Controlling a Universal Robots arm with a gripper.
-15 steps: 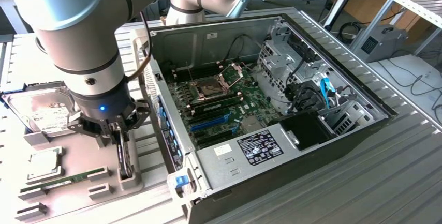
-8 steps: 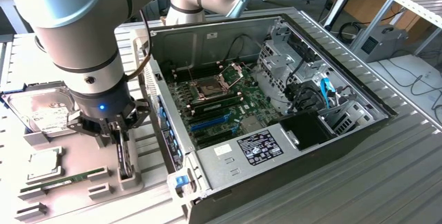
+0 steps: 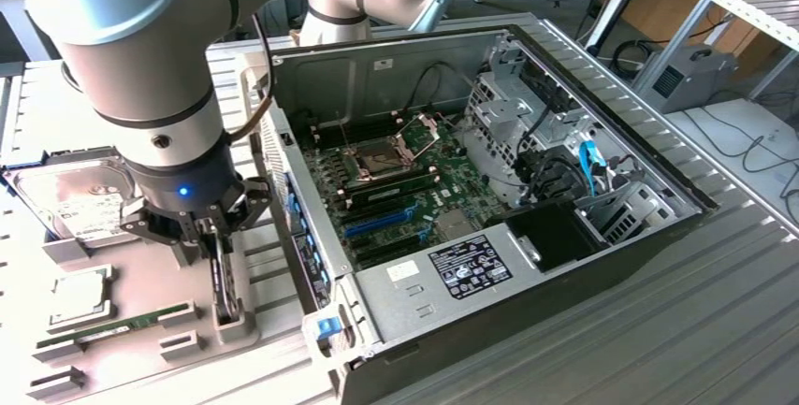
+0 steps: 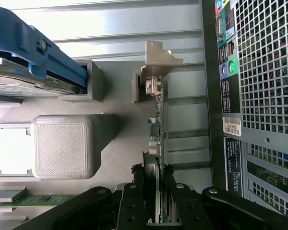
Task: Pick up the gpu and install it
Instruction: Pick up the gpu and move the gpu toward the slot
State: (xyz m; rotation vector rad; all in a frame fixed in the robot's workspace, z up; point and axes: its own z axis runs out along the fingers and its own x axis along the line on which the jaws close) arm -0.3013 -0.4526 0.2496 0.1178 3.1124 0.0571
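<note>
Standing on a ribbed metal bench [image 3: 699, 330]: an open computer case [image 3: 500, 190], its green motherboard [image 3: 399, 180] exposed. Desks and cables lie behind.

Beside the case, on the exterior view's left: a grey parts tray [image 3: 138, 269] holding
- a hard drive [image 3: 75, 204]
- a square processor [image 3: 78, 295]
- a memory stick [image 3: 119, 323]
- the gpu [image 3: 225, 283]

Gpu: set on edge in its tray slot, just beside the case wall. The silver bracket [image 4: 158, 57] rests in a grey holder at the end away from the arm.

Gripper [image 3: 215, 237]: lowered over the card's upper edge. In the wrist view its black fingers [image 4: 137, 184] sit on either side of the thin board, drawn in and clamped on it.
</note>
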